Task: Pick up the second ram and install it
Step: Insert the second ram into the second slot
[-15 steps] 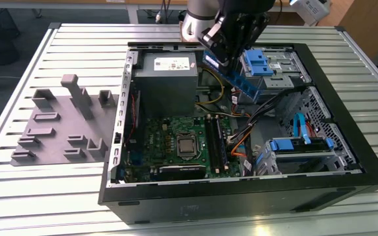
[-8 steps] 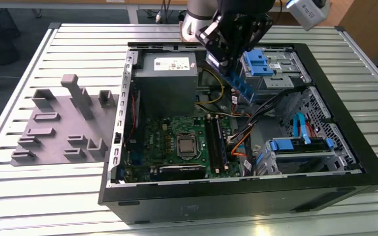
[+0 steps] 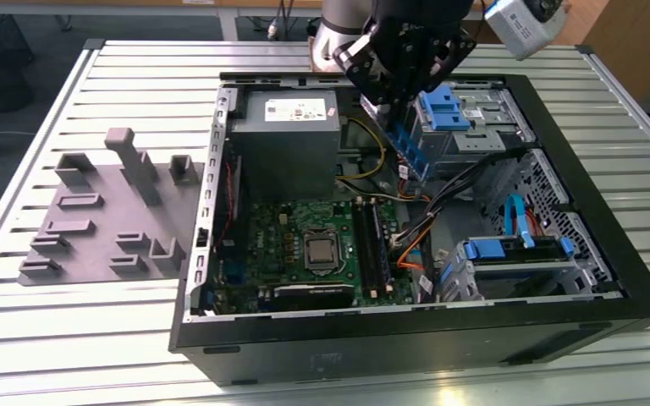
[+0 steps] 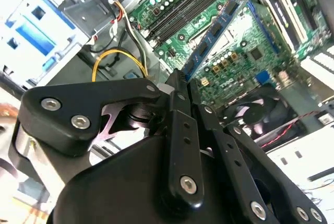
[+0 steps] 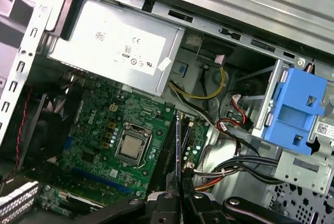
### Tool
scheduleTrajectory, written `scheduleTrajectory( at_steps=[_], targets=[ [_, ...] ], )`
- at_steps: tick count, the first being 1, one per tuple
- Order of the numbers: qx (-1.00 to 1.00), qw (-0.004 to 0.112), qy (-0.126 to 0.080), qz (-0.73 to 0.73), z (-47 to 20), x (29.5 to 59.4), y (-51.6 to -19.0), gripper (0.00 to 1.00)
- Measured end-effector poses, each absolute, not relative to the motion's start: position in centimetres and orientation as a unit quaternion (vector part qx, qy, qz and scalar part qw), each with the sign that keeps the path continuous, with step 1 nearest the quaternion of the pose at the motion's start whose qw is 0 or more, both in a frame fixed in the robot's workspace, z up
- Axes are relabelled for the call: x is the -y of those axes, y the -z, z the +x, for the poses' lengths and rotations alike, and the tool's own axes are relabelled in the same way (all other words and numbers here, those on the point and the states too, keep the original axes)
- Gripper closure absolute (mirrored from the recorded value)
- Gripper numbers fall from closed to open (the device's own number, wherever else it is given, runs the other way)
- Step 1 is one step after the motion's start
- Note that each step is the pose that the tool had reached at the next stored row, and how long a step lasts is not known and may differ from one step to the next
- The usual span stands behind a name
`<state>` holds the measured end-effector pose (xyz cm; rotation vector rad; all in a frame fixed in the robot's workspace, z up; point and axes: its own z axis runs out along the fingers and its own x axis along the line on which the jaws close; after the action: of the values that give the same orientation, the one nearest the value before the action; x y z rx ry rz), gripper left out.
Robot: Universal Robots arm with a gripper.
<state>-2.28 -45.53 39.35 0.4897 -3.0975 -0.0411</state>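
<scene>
The second ram point(image 3: 406, 150), a slim dark-blue stick with black chips, hangs from my gripper point(image 3: 399, 114), which is shut on its upper end. It is held above the open computer case, between the grey power supply point(image 3: 285, 139) and the blue drive caddy point(image 3: 456, 108). In the second wrist view the second ram point(image 4: 214, 33) sticks out from the black fingers point(image 4: 182, 125) over the green motherboard point(image 4: 250, 51). The first wrist view has the stick edge-on point(image 5: 178, 151), over the long black slots point(image 5: 168, 148) beside the processor point(image 5: 131, 147). It is clear of the slots.
The grey holder tray point(image 3: 105, 224) with upright blocks lies on the slatted table at the exterior view's left, outside the case. Yellow, black and orange cables point(image 3: 415, 203) run inside the case near the slots. A blue-handled drive bay point(image 3: 517, 249) sits at the exterior view's right.
</scene>
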Motion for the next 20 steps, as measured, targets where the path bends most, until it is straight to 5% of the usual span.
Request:
scheduleTrajectory(
  at_steps=[20],
  targets=[
    [1.000,0.001,0.013,0.001,-2.28,45.53,-39.23,0.86]
  ],
)
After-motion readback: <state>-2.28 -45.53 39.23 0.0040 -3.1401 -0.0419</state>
